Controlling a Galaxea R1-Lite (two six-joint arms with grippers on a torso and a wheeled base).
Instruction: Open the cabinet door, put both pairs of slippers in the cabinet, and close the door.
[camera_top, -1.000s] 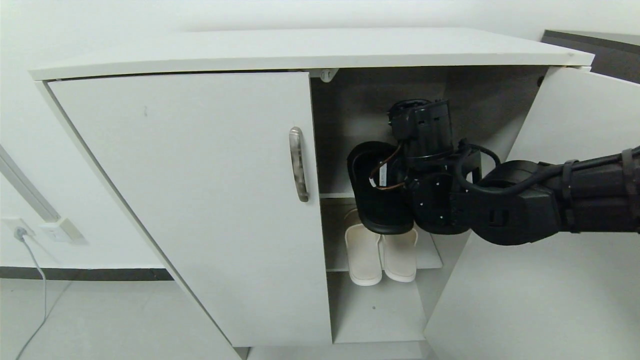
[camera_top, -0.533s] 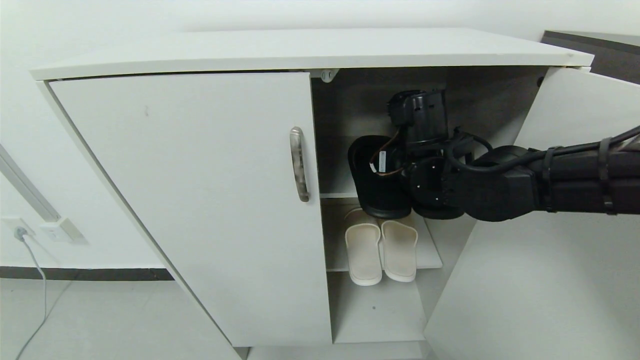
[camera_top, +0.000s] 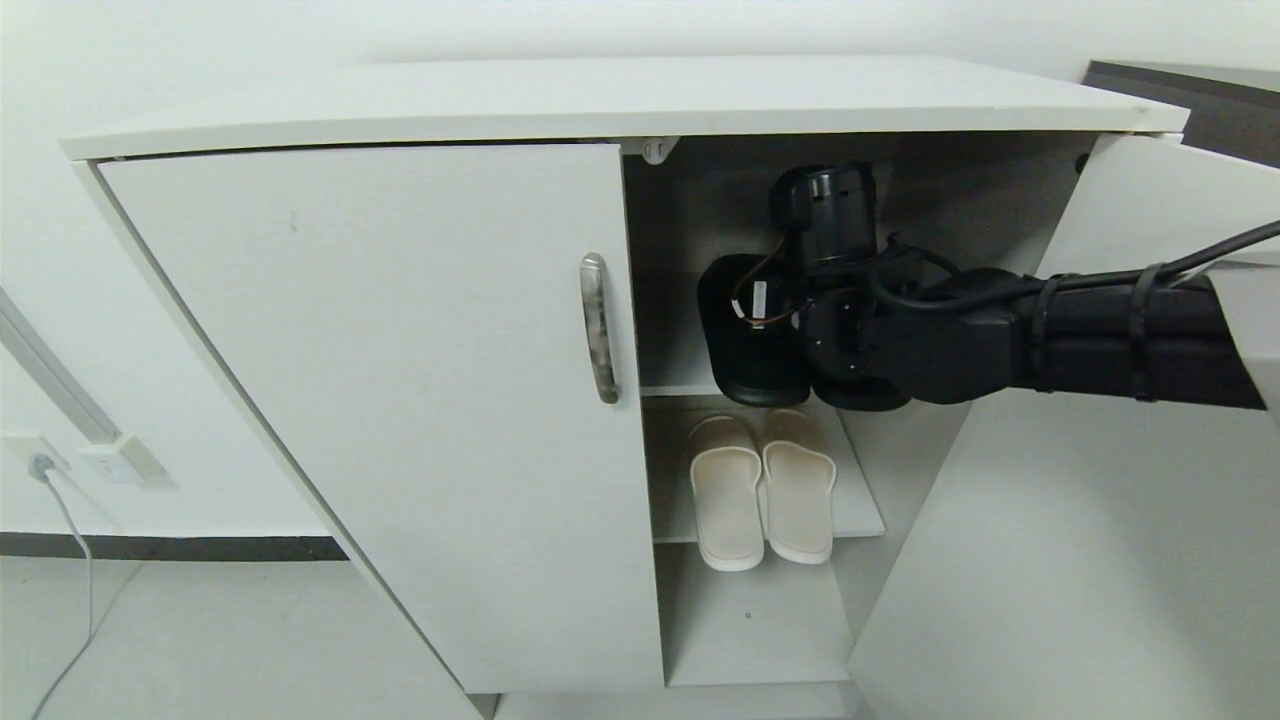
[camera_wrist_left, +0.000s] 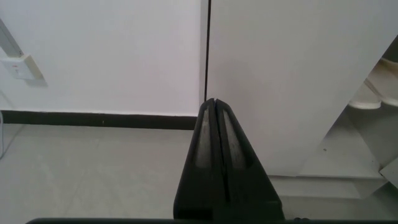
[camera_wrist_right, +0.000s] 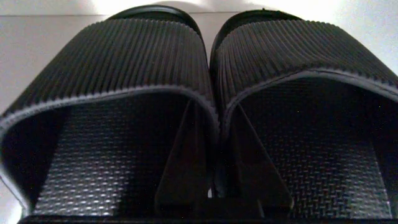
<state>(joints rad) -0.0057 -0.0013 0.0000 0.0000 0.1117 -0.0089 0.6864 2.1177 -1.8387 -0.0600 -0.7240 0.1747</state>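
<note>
Right claw (camera_wrist_right: 213, 143) clamps both black slippers (camera_top: 752, 345) inside the cabinet (camera_top: 600, 100) (placing pair two); next it probably sets them down and releases.

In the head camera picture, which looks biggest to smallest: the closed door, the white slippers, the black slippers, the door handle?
1. closed door
2. white slippers and black slippers: unsure which looks bigger, because the arm hides part of the black pair
3. door handle

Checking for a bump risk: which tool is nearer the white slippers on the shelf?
Right. The right tool, pinching the black slippers, is inside the cabinet just above the white slippers. The left tool is outside, facing the closed door.
</note>
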